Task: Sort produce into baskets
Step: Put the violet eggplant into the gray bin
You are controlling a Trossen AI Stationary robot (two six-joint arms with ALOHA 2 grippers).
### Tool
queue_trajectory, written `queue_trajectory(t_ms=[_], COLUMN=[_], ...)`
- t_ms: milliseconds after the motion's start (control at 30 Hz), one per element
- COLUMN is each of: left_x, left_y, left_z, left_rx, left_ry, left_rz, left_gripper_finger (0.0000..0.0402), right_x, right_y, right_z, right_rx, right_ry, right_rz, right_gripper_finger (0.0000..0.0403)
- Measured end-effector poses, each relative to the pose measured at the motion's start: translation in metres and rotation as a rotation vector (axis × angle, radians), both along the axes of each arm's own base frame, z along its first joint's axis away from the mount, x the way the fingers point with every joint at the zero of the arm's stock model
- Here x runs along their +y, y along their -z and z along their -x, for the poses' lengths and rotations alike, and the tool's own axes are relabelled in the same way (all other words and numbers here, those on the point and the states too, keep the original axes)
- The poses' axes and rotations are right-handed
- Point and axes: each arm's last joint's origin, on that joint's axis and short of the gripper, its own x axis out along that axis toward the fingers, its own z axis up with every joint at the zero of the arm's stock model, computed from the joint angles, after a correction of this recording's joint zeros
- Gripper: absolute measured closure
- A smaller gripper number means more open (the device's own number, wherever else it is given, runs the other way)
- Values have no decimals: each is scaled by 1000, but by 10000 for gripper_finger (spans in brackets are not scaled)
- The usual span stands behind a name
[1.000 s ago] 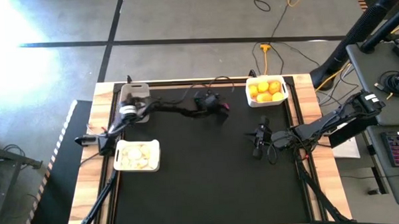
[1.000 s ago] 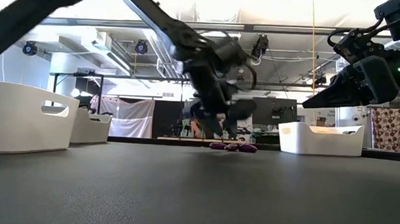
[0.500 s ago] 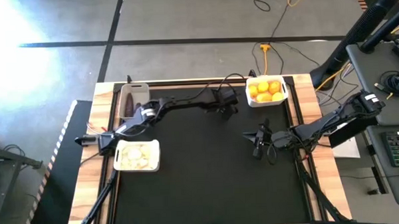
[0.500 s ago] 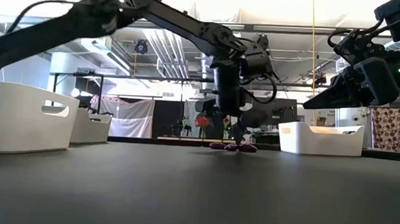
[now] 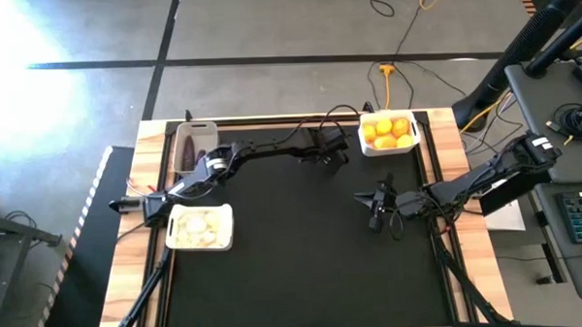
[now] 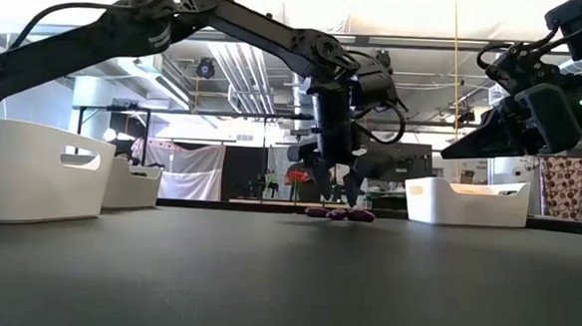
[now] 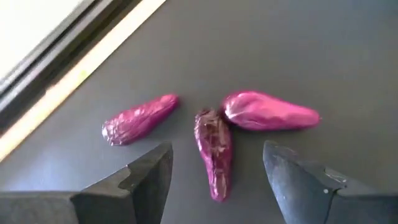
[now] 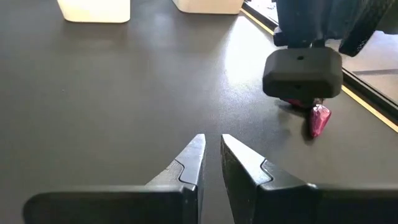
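Three small purple eggplant pieces (image 7: 213,152) lie on the black mat near the far edge; they also show in the low view (image 6: 338,213). My left gripper (image 7: 217,177) is open and hangs just above them, pointing down, one finger on either side of the middle piece, touching nothing. It also shows in the high view (image 5: 329,150). My right gripper (image 8: 211,149) is shut and empty, held above the mat at the right (image 5: 375,207). A white basket of yellow and orange citrus (image 5: 389,133) stands at the far right. A white basket of whitish bulbs (image 5: 200,228) stands at the left, and a greyish basket (image 5: 193,146) at the far left.
The mat's raised wooden border (image 7: 74,74) runs close behind the eggplant pieces. The citrus basket (image 6: 467,202) stands just to their right. Black cables trail along both arms. The middle and near parts of the mat (image 5: 295,270) are bare.
My left gripper has gone toward the table's right edge, along the far side, and now stands over the three eggplant pieces. The pieces have not moved.
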Motion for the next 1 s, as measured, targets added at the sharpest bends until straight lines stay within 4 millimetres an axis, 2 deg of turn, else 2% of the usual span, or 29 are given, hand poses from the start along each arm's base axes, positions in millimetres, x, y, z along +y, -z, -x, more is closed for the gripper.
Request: queue_trajectory(t_ms=[233,500,800,1000], left_x=[-1,-8,-13,-15], left_y=[5,17,18,14], left_z=[4,4,1,0], left_rx=[-6,-9,-9,-23], left_ry=[-82,-29,-23,-31], left_rz=[61,199,150,117], left_gripper_finger=[175,227,280,282], right_x=[0,0,0,0], right_y=[0,0,0,0], right_z=[0,0,0,0], right_rx=[0,0,1,1], right_ry=[0,0,0,0], right_rz=[0,0,0,0], right_gripper_finger=[360,360,360,360])
